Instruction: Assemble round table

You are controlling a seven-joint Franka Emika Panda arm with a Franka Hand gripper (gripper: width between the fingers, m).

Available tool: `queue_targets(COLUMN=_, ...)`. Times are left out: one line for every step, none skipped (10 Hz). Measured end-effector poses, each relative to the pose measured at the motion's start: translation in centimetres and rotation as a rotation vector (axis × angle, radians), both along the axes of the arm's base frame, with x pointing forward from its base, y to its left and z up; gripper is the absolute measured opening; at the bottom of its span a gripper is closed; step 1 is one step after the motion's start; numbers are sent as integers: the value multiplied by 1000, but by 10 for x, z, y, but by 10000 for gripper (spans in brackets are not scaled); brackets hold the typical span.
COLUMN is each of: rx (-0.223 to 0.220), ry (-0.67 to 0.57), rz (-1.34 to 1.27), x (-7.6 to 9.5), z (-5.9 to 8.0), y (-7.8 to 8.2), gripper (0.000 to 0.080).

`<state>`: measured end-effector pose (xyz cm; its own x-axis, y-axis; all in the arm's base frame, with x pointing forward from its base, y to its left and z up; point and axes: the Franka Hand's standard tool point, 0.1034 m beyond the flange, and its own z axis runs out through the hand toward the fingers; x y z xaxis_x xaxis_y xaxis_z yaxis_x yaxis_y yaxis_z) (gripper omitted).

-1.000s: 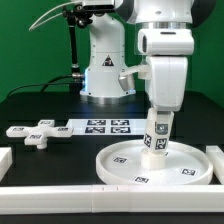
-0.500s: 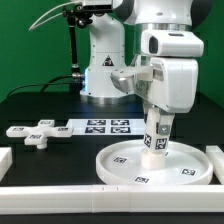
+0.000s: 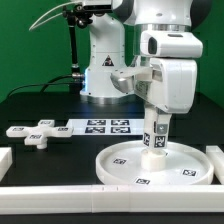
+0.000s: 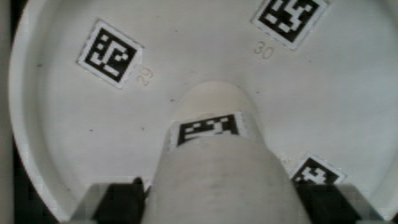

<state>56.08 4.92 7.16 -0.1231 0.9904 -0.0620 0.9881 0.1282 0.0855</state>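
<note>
The large white round disc (image 3: 120, 170) lies flat at the front of the table, several tags on its face. The short cylinder leg (image 3: 156, 142) stands upright at the disc's centre, over its hub. My gripper (image 3: 158, 128) comes straight down from above and is shut on the leg's upper part. In the wrist view the tagged leg (image 4: 217, 140) runs up between my two dark fingers (image 4: 118, 200), with the disc (image 4: 71, 110) spread behind it. The cross-shaped foot (image 3: 32, 133) lies loose at the exterior view's left.
The marker board (image 3: 100, 126) lies flat between the foot and the disc. White border bars run along the front (image 3: 100, 195) and at both sides (image 3: 217, 155). The robot's base (image 3: 105, 75) stands behind on the black table.
My wrist has turned about its vertical axis and the jaws have come together on the leg. The disc and foot have not moved.
</note>
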Motion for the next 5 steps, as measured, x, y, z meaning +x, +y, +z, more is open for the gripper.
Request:
queue_targets(rx=0, ry=0, rz=0, x=0, z=0, y=0, gripper=409)
queue_targets(rx=0, ry=0, rz=0, x=0, z=0, y=0, gripper=409)
queue_targets(rx=0, ry=0, rz=-3, x=0, z=0, y=0, gripper=409)
queue_targets(rx=3, ry=-1, rz=-29, x=0, z=0, y=0, gripper=409)
queue_targets(rx=3, ry=-1, rz=-29, x=0, z=0, y=0, gripper=409)
